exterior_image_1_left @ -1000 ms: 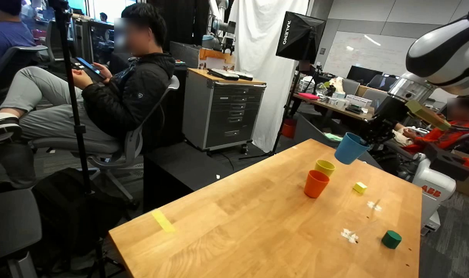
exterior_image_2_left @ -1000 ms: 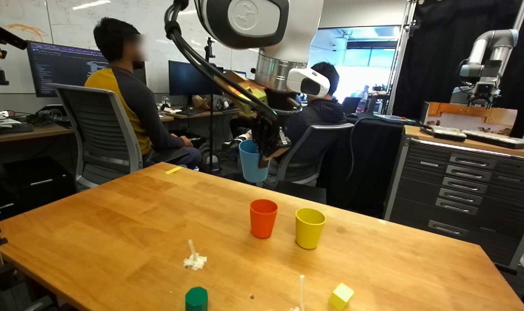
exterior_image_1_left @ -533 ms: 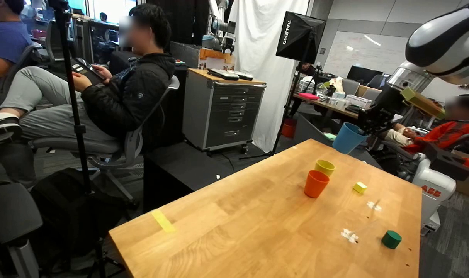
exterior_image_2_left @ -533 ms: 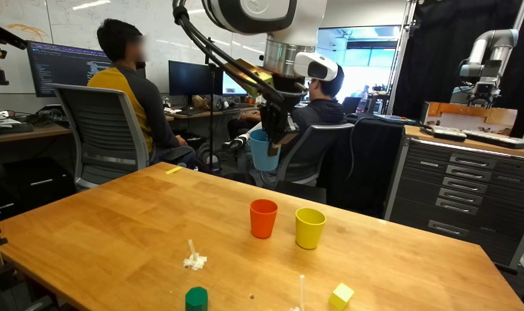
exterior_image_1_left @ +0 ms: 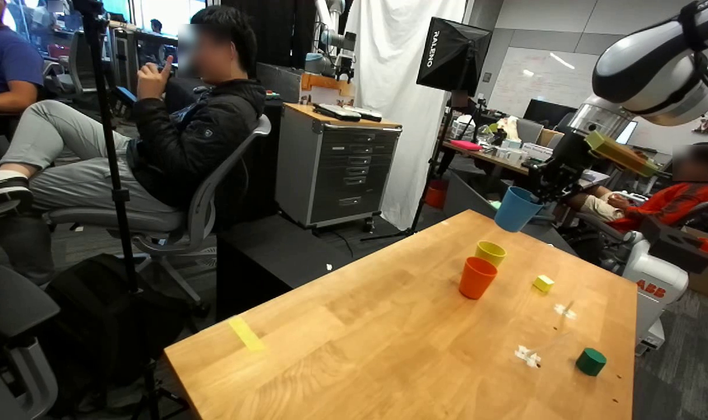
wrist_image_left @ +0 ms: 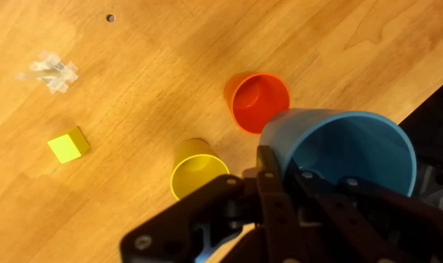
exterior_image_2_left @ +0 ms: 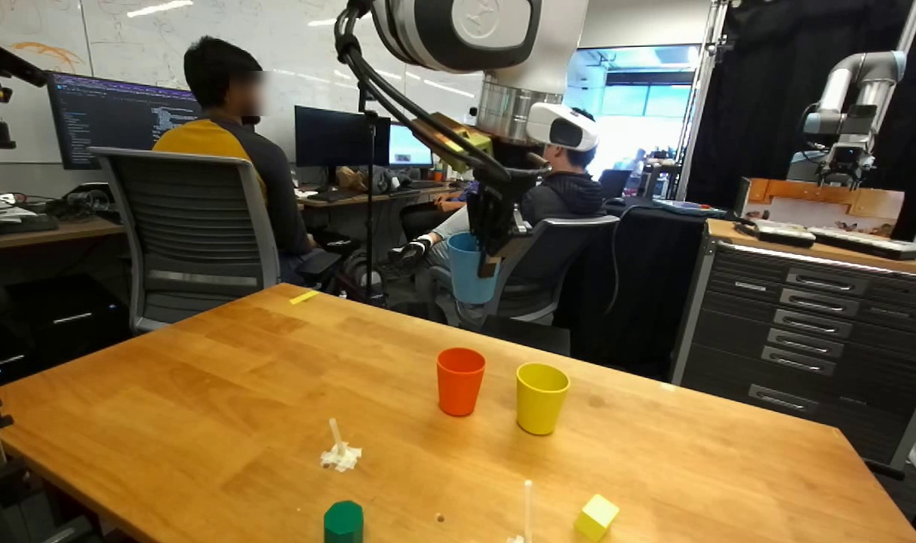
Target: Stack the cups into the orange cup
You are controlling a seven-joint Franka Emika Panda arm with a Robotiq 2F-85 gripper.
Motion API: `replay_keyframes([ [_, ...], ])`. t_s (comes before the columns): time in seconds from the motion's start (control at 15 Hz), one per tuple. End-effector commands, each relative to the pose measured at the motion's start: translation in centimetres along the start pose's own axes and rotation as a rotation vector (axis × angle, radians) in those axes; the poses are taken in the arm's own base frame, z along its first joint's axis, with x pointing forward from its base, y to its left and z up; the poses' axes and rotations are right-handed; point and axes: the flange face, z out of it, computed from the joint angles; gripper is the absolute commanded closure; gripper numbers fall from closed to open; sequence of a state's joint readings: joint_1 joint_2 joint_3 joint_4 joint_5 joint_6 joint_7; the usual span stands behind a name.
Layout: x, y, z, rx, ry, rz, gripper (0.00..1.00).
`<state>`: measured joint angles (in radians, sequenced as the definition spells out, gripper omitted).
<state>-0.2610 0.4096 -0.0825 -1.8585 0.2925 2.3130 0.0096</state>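
The gripper clamps the blue cup by its wall, one jaw inside, one outside, presumably to leave the base free for nesting. Below, in an exterior view, the orange cup stands mouth-up, apparently to receive it, left of the yellow cup.

In the wrist view, we find a first cup in the hand and, on the tabletop below, a second cup ahead, a third cup left, a cube farther left.
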Motion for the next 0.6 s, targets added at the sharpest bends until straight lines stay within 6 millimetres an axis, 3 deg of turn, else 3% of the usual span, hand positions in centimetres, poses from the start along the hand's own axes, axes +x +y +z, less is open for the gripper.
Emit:
replay_keyframes([
  [0.0,1.7,-0.7,1.2,-0.023,-0.030,0.013,0.95],
  [0.53,1.4,-2.2,5.9,-0.049,-0.087,-0.012,0.95],
])
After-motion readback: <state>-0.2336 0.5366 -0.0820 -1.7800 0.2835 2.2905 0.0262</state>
